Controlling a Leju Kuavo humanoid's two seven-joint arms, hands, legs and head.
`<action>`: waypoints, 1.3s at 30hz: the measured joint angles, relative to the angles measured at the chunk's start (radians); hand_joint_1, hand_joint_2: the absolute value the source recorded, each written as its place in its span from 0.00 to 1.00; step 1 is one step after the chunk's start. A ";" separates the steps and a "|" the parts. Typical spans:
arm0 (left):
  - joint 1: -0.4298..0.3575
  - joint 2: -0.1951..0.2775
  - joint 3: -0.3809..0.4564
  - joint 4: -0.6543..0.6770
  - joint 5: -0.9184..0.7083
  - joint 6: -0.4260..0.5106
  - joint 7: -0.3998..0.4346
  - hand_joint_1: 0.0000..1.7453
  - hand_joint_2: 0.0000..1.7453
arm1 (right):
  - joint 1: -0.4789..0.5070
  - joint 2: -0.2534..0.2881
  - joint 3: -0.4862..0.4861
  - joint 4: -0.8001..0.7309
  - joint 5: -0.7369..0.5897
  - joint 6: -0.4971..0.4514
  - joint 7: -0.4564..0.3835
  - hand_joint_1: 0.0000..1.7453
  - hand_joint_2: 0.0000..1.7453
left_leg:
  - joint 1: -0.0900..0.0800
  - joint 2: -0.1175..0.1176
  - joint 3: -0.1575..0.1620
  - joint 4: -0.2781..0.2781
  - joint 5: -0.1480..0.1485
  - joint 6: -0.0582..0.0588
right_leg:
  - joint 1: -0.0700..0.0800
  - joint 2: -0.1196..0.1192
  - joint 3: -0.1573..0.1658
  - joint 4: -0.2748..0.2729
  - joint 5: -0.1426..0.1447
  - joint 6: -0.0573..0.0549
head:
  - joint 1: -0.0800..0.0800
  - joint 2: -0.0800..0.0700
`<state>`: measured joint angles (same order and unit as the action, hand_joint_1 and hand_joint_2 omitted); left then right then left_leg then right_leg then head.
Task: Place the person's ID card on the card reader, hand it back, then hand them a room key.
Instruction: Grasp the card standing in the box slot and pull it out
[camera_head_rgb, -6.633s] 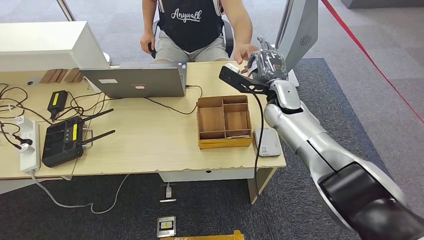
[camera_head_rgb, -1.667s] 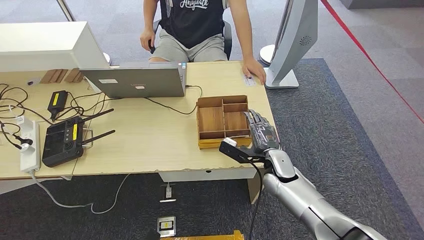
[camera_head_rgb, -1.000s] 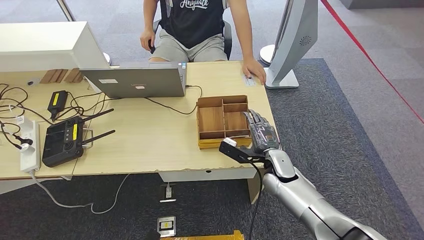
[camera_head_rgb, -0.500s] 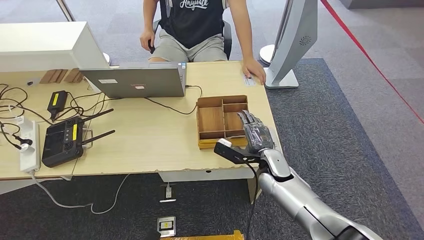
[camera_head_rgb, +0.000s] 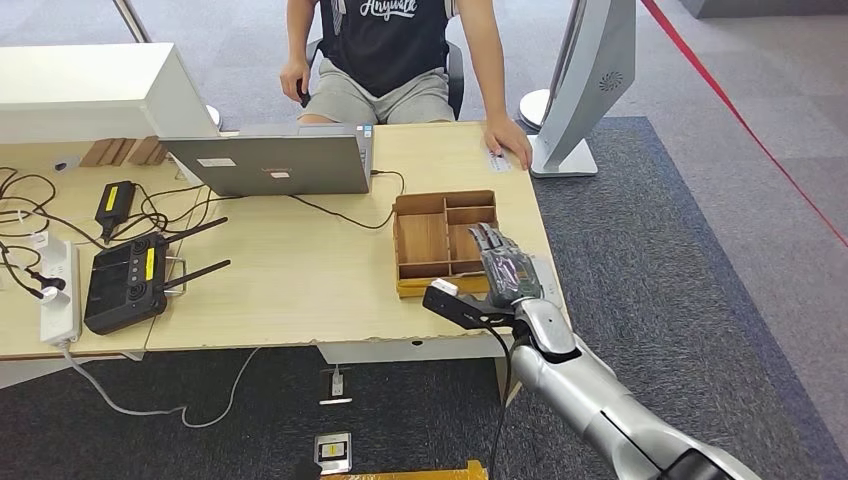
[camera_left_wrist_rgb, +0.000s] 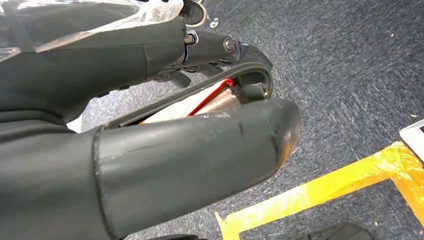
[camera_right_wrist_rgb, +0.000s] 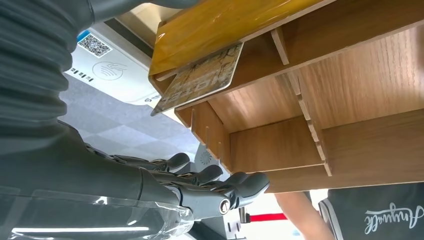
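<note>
My right hand (camera_head_rgb: 505, 265) hovers with fingers stretched out and nothing in them over the right end of the wooden tray (camera_head_rgb: 425, 288). In the right wrist view the fingers (camera_right_wrist_rgb: 200, 180) float above the tray's compartments (camera_right_wrist_rgb: 350, 80). A yellowish patterned room key card (camera_right_wrist_rgb: 200, 77) leans on the tray's edge, beside the white card reader (camera_right_wrist_rgb: 107, 70). A sliver of the reader (camera_head_rgb: 553, 285) shows beside my wrist. The ID card (camera_head_rgb: 497, 158) lies at the table's far edge by the person's hand (camera_head_rgb: 512, 140). My left hand (camera_left_wrist_rgb: 150, 125) hangs over the carpet; its grip is unclear.
A laptop (camera_head_rgb: 270, 165) stands behind the tray, with its cable running toward it. A black controller (camera_head_rgb: 125, 285), a power strip (camera_head_rgb: 58, 290) and cables crowd the table's left. A grey stand (camera_head_rgb: 585, 80) rises at the far right corner. Yellow tape (camera_left_wrist_rgb: 320, 187) marks the floor.
My right hand came back from the person with the ID card left on the table. Over the last second it has slid only slightly left at the tray's right end.
</note>
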<state>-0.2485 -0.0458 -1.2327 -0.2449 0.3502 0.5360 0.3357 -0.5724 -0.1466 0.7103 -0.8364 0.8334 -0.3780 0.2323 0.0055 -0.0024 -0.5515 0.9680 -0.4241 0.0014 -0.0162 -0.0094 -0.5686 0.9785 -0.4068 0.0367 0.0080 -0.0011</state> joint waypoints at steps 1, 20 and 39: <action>0.000 0.000 0.000 0.000 0.000 0.000 0.000 0.00 0.00 | 0.000 0.001 0.000 0.002 0.000 0.000 0.000 0.00 1.00 | 0.000 0.000 0.000 0.000 0.000 0.000 | 0.000 0.000 0.000 0.000 0.000 0.000 | 0.000 0.000; 0.000 0.000 0.002 0.000 -0.010 0.001 0.009 0.00 0.00 | -0.005 0.006 0.000 0.020 -0.005 0.001 0.007 0.24 1.00 | 0.000 0.000 0.000 0.000 0.000 0.000 | 0.000 0.000 0.000 0.000 0.000 0.000 | 0.000 0.000; 0.000 0.000 0.006 0.000 -0.025 0.000 0.020 0.00 0.00 | -0.008 -0.003 -0.009 0.038 -0.057 0.005 -0.005 0.99 1.00 | 0.000 0.000 0.000 0.000 0.000 0.000 | 0.000 0.000 0.000 0.000 0.000 0.000 | 0.000 0.000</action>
<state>-0.2489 -0.0458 -1.2270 -0.2449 0.3250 0.5359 0.3559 -0.5805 -0.1499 0.7015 -0.7987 0.7761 -0.3735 0.2276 0.0054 -0.0024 -0.5513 0.9680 -0.4241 0.0014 -0.0162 -0.0094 -0.5686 0.9784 -0.4068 0.0367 0.0080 -0.0011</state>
